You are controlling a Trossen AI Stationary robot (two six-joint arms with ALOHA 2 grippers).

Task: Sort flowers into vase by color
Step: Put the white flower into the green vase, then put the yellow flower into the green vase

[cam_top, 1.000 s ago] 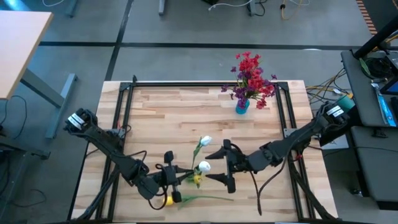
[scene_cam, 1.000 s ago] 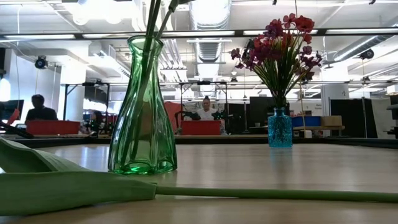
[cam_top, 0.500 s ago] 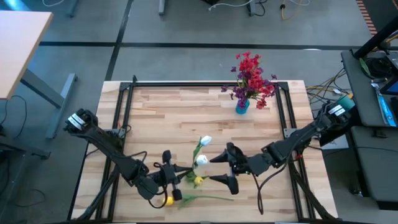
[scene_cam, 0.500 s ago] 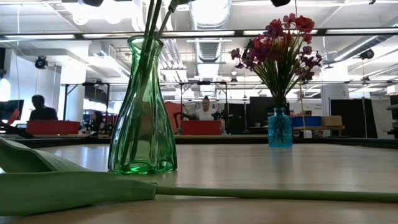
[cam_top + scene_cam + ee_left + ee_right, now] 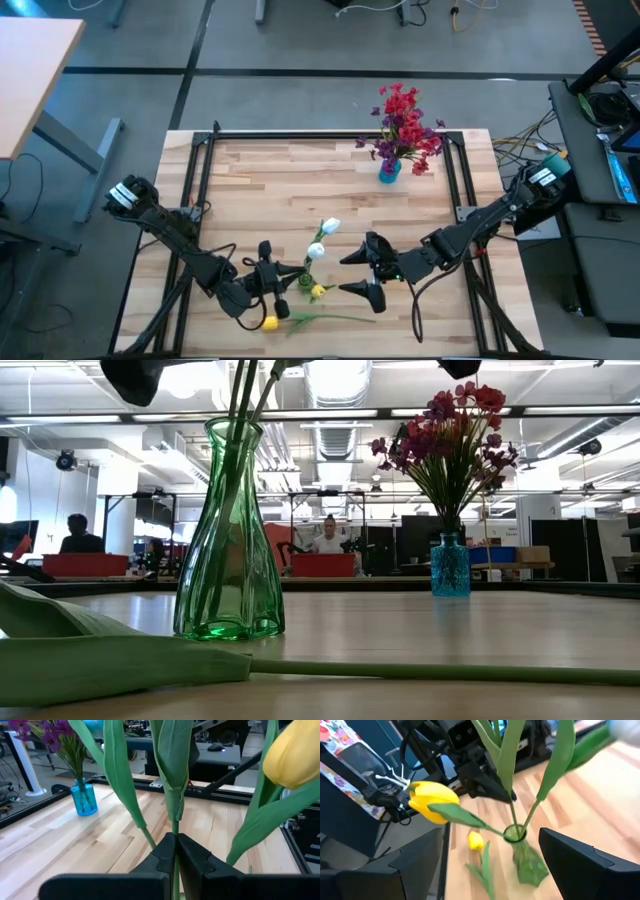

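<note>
Since the earlier high view the right gripper (image 5: 358, 270) has slid toward the lower right of the frame, away from the white buds, and the left gripper (image 5: 274, 285) has shifted slightly left along the lower edge; in the low view a dark gripper part now shows at the upper left; the wooden table (image 5: 300, 180) fills the middle of the high view, with both dark arms reaching in from the lower left and lower right; the green glass vase (image 5: 228, 540) stands left of centre in the low view, thin green stems rising out of its neck; the small blue vase (image 5: 389, 171) sits near the table's upper right edge, holding the red and purple flowers (image 5: 403, 125); the right gripper's fingers stand spread wide with nothing between them, just right of the green vase; the left gripper is clenched on a tulip stem (image 5: 175, 827), its two fingers pressed together around it in the left wrist view; two white buds (image 5: 322, 238) lean above the green vase at centre; one yellow tulip (image 5: 269, 322) lies flat on the table at the lower edge, its stem running right.
</note>
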